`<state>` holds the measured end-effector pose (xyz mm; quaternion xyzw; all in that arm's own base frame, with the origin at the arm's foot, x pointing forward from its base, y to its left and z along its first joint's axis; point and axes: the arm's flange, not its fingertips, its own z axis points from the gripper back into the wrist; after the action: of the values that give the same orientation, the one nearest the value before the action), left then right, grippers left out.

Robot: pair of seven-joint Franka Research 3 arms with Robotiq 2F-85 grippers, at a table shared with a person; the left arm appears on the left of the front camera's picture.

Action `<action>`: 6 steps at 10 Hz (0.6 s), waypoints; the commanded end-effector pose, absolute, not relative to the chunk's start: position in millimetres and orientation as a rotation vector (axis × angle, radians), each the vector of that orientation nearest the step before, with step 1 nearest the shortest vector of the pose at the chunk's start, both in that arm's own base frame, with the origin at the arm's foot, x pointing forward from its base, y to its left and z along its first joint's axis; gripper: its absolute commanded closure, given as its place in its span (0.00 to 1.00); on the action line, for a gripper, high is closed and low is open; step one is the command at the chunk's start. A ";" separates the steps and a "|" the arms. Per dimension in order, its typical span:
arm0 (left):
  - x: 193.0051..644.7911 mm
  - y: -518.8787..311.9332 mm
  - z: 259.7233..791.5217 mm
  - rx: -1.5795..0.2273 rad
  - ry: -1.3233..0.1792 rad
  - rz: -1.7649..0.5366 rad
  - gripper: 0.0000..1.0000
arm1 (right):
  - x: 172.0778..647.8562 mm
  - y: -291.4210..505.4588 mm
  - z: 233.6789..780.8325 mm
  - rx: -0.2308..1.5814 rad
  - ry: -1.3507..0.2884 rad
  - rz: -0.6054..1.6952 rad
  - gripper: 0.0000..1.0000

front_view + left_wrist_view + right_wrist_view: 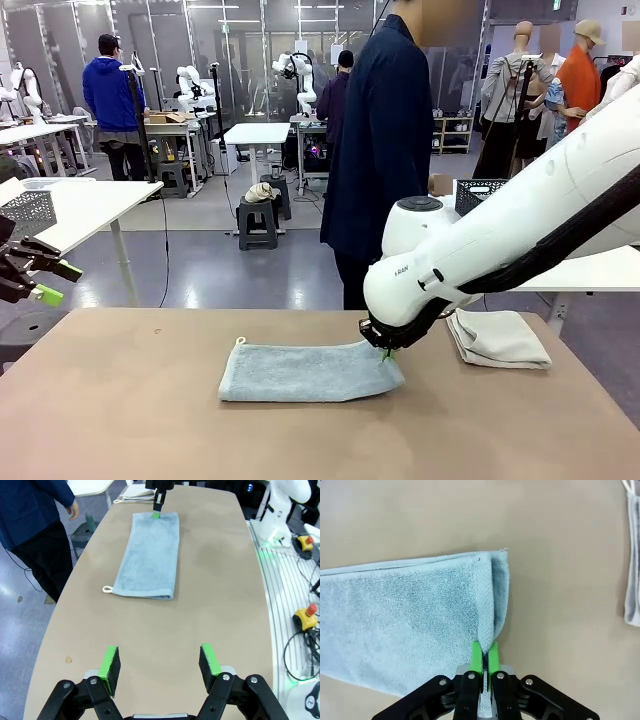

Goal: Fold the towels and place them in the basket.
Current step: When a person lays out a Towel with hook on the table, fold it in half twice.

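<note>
Folding is underway: your right gripper [485,655] pinches the grey-blue towel [305,371] at its right end; carry it leftward over itself. Left gripper [160,667] waits wide, holding nothing.

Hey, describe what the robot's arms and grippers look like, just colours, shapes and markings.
The right arm is glossy white with rounded joints, small dark lettering near the wrist and a black cable sleeve along its underside. Both the left gripper and the right gripper are black linkage fingers with silver pivot bolts and bright green pads.
</note>
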<state>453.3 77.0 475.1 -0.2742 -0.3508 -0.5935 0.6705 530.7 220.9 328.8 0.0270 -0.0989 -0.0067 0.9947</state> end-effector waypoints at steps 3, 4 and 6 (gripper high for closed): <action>451.0 76.9 475.6 -0.625 -0.799 -1.344 0.19 | 520.6 192.1 335.5 0.045 -0.218 -0.023 1.00; 451.0 76.9 475.6 -0.625 -0.799 -1.344 0.19 | 520.5 186.4 338.1 0.045 -0.229 -0.030 1.00; 451.0 76.9 475.6 -0.625 -0.799 -1.344 0.19 | 520.2 180.4 345.2 0.044 -0.242 -0.036 1.00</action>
<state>453.3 76.9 475.0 -0.2742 -0.3507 -0.5935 0.6705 525.3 185.3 342.0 0.0222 -0.1086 -0.0257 0.9935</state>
